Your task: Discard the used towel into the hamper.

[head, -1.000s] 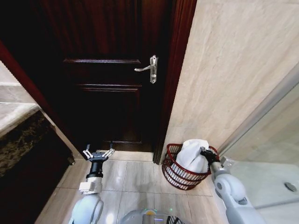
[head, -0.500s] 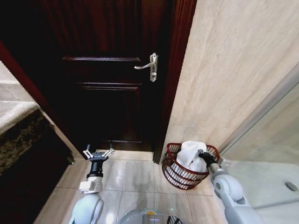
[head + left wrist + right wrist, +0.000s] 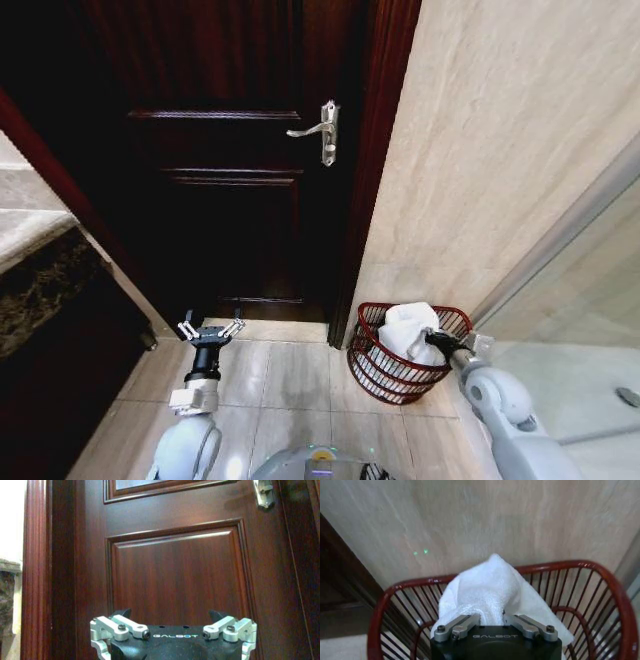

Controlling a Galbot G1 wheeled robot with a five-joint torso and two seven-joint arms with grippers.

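A white towel (image 3: 487, 592) of soft, nubby terry cloth sits in a hamper (image 3: 600, 592) made of thin, glossy reddish-brown wire bars. The right gripper (image 3: 492, 624) has matt black housing with brushed silver metal fittings. Behind stand a polished dark wood door (image 3: 230, 180) with a shiny metal handle (image 3: 322, 135), a smooth beige stone-look wall (image 3: 500, 140) and glossy floor tiles (image 3: 290, 375).
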